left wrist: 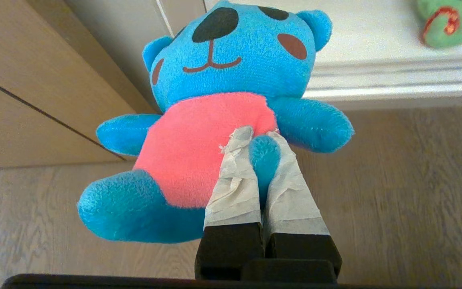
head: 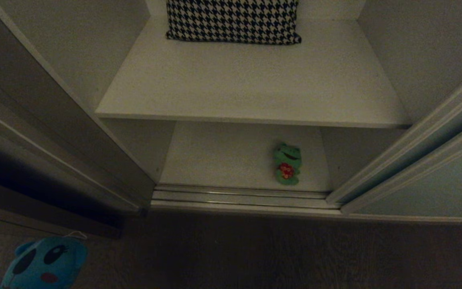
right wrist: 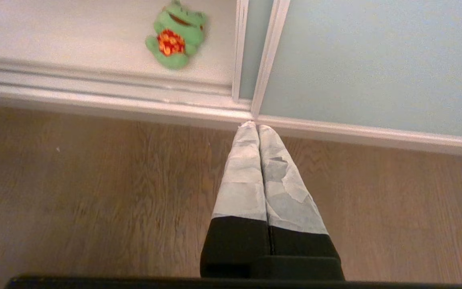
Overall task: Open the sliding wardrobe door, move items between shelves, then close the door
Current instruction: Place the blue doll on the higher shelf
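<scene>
Door: the sliding wardrobe door (head: pixel 427 188) stands pushed aside at 3 o'clock in the head view, its pale frame edge running down to the floor track (head: pixel 241 197); the opening between it and the brown wooden panels (head: pixel 34 132) at 9 o'clock is wide.
Upper shelf: the upper shelf (head: pixel 251 88) has a straight front edge and a broad bare front; a houndstooth cushion (head: pixel 233 20) sits at its back, at 12 o'clock.
Lower shelf: the lower shelf (head: pixel 223 156) lies behind the track, mostly bare.
Frog: the green frog (head: pixel 287 163) lies on the lower shelf, right of centre, near the front edge and well apart from the right side wall.
Bear: the teal-blue bear (left wrist: pixel 215 116) hangs off the floor at 7 o'clock in the head view, outside the wardrobe.
Left pincer: the left pincer (left wrist: pixel 260 138) is clamped narrow on the bear, apparently on one leg, its taped fingers (left wrist: pixel 235 176) on either side.
Right pincer: the right pincer (right wrist: pixel 258 127) holds nothing, its jaws pressed together, over the wooden floor (right wrist: pixel 94 192) in front of the track near the door's edge.
</scene>
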